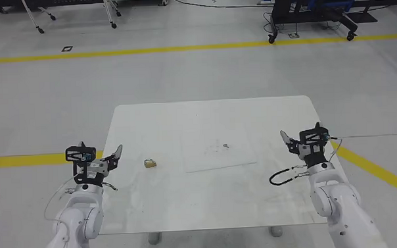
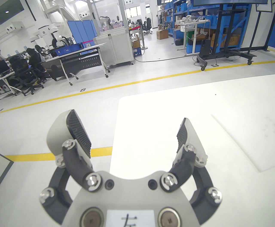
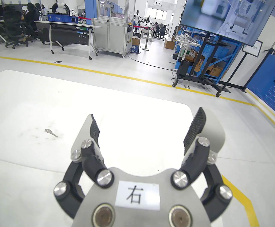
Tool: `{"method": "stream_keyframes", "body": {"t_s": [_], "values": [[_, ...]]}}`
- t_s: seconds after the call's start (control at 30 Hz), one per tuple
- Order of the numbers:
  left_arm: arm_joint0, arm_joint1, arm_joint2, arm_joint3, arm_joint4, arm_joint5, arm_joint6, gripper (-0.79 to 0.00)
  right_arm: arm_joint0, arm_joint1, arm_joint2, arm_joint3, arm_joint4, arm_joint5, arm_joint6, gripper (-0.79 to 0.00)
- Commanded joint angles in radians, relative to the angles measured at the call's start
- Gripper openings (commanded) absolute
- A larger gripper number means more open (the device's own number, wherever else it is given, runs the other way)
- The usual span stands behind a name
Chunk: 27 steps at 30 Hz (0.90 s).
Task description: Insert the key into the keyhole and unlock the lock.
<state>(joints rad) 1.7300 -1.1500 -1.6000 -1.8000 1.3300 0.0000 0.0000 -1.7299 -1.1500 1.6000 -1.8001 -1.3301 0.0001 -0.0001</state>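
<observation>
Both jaws gape beside a white table (image 1: 185, 118) holding key (image 1: 225, 147) and lock (image 1: 150, 163), yellow lines (image 1: 183, 49) crossing the floor (image 1: 184, 78).

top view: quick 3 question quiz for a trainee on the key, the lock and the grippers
1. Fill in: the left gripper and the right gripper both stand ____, holding nothing.
2. Which is nearer the key? A. left gripper B. right gripper
3. True or false: the lock lies on the left gripper's side of the key, apart from it.

Key: 1 open; 2 B; 3 true
</observation>
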Motion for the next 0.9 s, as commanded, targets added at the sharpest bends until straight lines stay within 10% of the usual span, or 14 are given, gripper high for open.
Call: {"method": "stream_keyframes", "body": {"t_s": [0.0, 0.33, 0.7, 0.77, 0.87], "values": [[0.0, 0.0, 0.0, 0.0, 0.0, 0.0, 0.0, 0.0, 0.005, -0.001, -0.013, -0.009, -0.04, 0.012, -0.006, 0.0], [0.0, 0.0, 0.0, 0.0, 0.0, 0.0, 0.0, 0.0, 0.197, -0.006, -0.272, 0.034, -0.252, -0.305, 0.113, 0.0], [0.0, 0.0, 0.0, 0.0, 0.0, 0.0, 0.0, 0.0, 0.472, -0.042, -0.48, 0.331, -0.117, -0.576, 0.285, -0.012], [0.0, 0.0, 0.0, 0.0, 0.0, 0.0, 0.0, 0.0, 0.51, -0.048, -0.492, 0.391, -0.076, -0.604, 0.28, -0.4], [0.0, 0.0, 0.0, 0.0, 0.0, 0.0, 0.0, 0.0, 0.567, -0.056, -0.503, 0.479, -0.037, -0.62, 0.288, -0.539]]}}
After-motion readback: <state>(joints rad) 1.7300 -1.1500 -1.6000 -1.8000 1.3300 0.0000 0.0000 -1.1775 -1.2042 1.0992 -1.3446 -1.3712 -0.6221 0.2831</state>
